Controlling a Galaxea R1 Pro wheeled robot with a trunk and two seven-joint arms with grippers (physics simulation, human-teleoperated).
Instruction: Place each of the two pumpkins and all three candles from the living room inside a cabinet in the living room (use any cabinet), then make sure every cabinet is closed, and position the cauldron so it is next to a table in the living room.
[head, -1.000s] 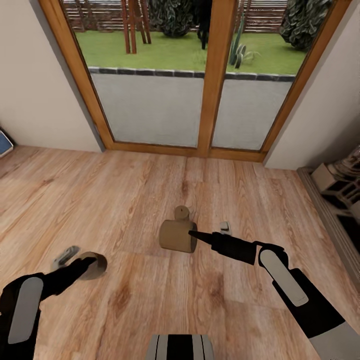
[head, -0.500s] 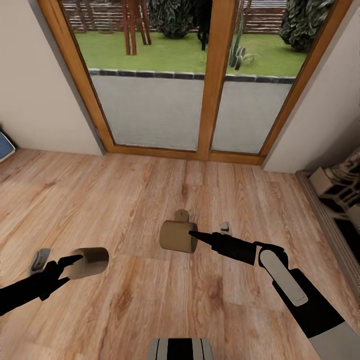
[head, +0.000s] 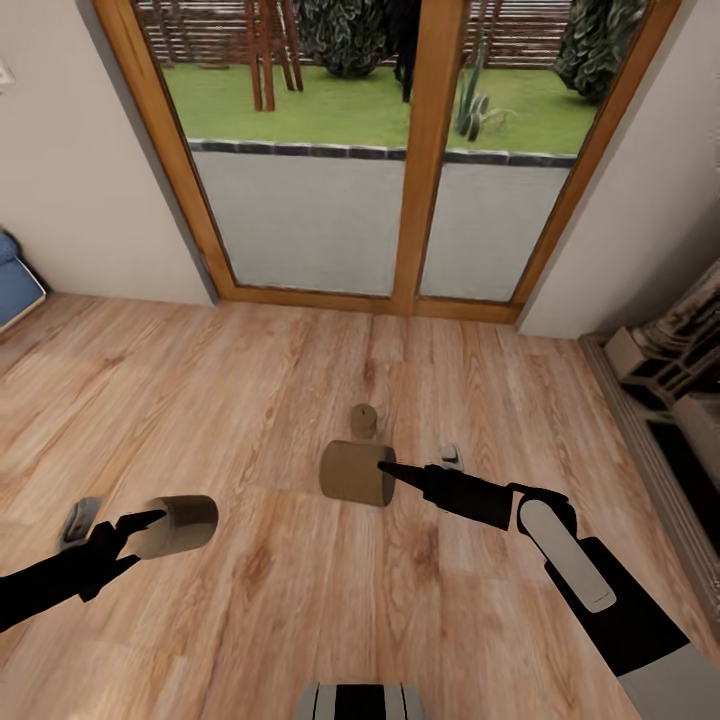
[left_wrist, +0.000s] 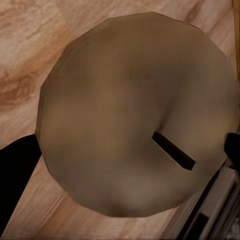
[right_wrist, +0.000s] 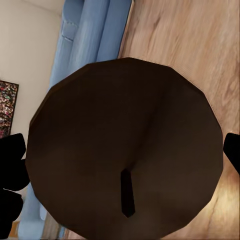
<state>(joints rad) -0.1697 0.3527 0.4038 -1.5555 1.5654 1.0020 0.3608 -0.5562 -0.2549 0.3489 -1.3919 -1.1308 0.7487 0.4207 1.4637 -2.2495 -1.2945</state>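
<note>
My left gripper (head: 150, 528) is shut on a brownish candle (head: 185, 524) held on its side above the wooden floor at the lower left. The left wrist view looks at that candle (left_wrist: 135, 115) end-on, with a black finger (left_wrist: 15, 170) beside it. My right gripper (head: 392, 470) is shut on a second candle (head: 355, 473) at the centre. It looks dark in the right wrist view (right_wrist: 125, 150). Just beyond it, a third candle (head: 363, 421) stands upright on the floor. The pumpkins, cabinet, table and cauldron are out of view.
Wood-framed glass doors (head: 420, 160) fill the wall ahead, with a garden behind them. A stone-coloured fireplace (head: 670, 360) lines the right edge. A blue sofa (head: 15, 285) sits at the far left and also appears as a blue sofa (right_wrist: 85, 30) in the right wrist view.
My left arm has drawn back to the left with its candle and turned it on its side. The camera has shifted slightly. The right arm keeps its pose.
</note>
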